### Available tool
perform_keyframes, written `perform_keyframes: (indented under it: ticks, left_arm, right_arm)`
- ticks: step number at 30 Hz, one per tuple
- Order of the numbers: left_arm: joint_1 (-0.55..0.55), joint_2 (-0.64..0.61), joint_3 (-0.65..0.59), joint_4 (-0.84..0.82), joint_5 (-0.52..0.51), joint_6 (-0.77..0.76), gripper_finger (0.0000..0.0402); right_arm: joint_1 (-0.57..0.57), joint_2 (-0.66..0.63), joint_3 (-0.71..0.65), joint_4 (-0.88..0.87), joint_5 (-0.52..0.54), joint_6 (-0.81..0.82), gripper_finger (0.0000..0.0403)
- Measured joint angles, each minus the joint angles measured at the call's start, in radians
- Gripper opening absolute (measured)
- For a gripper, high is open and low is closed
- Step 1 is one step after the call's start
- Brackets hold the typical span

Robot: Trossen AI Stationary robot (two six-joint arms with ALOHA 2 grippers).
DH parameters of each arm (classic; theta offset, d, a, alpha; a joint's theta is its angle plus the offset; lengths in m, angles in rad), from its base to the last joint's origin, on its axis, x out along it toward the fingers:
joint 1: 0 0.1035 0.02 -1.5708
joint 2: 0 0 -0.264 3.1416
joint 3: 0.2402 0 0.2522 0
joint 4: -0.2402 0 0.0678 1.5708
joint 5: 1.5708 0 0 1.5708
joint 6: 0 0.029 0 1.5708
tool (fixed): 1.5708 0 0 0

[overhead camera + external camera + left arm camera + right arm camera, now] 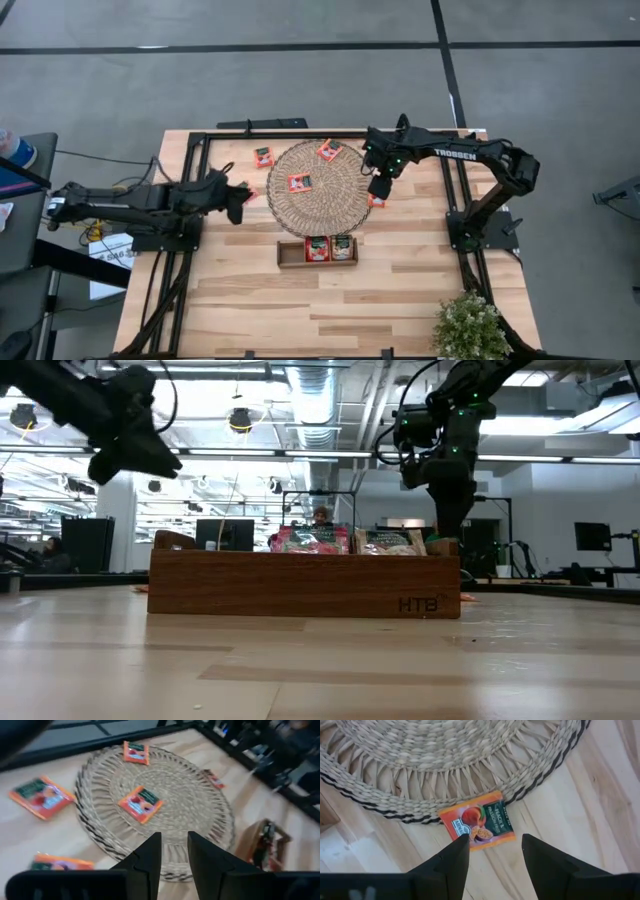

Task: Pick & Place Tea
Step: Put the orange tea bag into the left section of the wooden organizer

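Your right pincer (491,851) hangs released just above the flat orange paper tea sachet (479,822) beside the round woven mat (445,760). It looks light and thin; pinch opposite edges.

one camera looks straight down, one level along the tabletop, two ride the wrists; all but the level one share the woven mat (318,187).

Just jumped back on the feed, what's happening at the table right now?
The right pincer hangs open just above an orange tea sachet lying on the wood beside the woven mat's right edge, apparently about to pick it. The left pincer waits, empty, at the mat's left side. Two sachets already stand in the wooden tray; others remain on and around the mat.
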Motion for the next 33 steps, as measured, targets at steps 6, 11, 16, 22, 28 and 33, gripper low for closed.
perform_keyframes:
  ticks: [6,11,16,22,28,33]
  left_arm:
    - [-0.034,-0.175,-0.160,0.160,0.081,0.011,0.0086]
    - [-0.033,-0.225,-0.235,0.216,0.131,0.013,0.0086]
    - [-0.033,-0.228,-0.272,0.221,0.132,-0.022,0.0086]
    - [-0.033,-0.228,-0.300,0.223,0.146,-0.057,0.0086]
    - [-0.033,-0.228,-0.300,0.223,0.161,-0.060,0.0086]
    - [-0.033,-0.227,-0.300,0.221,0.162,-0.079,0.0086]
  right_arm:
    - [0.000,0.000,0.000,0.017,-0.038,0.000,0.0174]
    - [-0.004,0.000,-0.011,0.028,-0.046,0.007,0.0172]
    - [-0.020,0.000,-0.031,0.023,-0.050,0.017,0.0170]
    - [-0.032,0.015,-0.032,0.026,-0.051,0.018,0.0171]
    - [-0.023,0.135,-0.033,0.018,-0.088,0.002,0.0174]
    - [-0.042,0.201,-0.022,0.019,-0.087,-0.019,0.0169]
